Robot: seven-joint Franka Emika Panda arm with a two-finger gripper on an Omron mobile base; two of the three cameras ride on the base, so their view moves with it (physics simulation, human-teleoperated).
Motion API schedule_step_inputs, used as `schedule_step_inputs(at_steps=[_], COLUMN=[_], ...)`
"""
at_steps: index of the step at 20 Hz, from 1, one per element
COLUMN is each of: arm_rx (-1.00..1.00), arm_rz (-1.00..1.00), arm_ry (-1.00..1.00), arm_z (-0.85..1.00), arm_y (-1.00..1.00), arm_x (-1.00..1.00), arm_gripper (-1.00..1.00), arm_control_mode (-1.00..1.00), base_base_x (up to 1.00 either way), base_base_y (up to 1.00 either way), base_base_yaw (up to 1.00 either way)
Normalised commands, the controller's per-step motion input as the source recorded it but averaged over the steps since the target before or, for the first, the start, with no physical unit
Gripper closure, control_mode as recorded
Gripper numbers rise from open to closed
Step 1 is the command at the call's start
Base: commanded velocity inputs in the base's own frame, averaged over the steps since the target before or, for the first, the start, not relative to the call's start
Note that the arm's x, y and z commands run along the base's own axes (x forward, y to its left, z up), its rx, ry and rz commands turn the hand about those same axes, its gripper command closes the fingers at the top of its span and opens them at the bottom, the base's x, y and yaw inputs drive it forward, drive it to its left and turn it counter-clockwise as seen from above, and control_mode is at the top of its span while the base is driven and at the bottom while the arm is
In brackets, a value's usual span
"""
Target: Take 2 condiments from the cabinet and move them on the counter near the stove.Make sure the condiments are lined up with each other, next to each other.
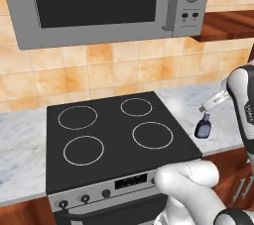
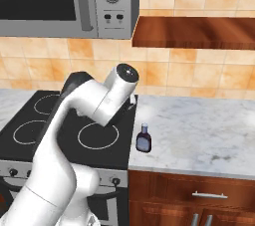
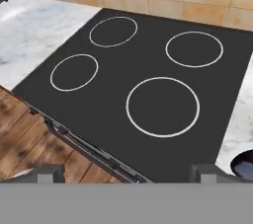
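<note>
My hand [image 3: 126,172] hangs over the black glass stove [image 1: 114,140] with its fingers spread wide apart and nothing between them, while the dark brown bottle [image 2: 144,138] stands upright on the marble bench [image 2: 199,135], just beside the stove's right edge, below the wooden wall cabinet [image 2: 199,32].

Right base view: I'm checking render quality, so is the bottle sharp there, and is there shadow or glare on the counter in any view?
Right base view: bottle fairly sharp, soft glare behind it on the counter. Left base view: bottle blurry, label unreadable. Hand view: stove matte, no glare.
</note>
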Motion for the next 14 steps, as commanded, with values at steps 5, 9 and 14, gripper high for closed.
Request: schedule_step_inputs(at_steps=[5, 9, 14], arm_rx=[-0.18, -0.09, -0.01], arm_rz=[-0.30, -0.20, -0.17], arm_ry=[0.07, 0.07, 0.05], arm_z=[0.00, 0.01, 0.19], arm_y=[0.77, 0.35, 0.13], arm_x=[0.00, -0.02, -0.06], arm_gripper=[-1.00, -1.00, -1.00], arm_control_mode=[-1.00, -1.00, -1.00], base_base_x=[0.00, 0.00, 0.00], base_base_y=[0.00, 0.00, 0.00], base_base_yaw=[0.00, 0.00, 0.00])
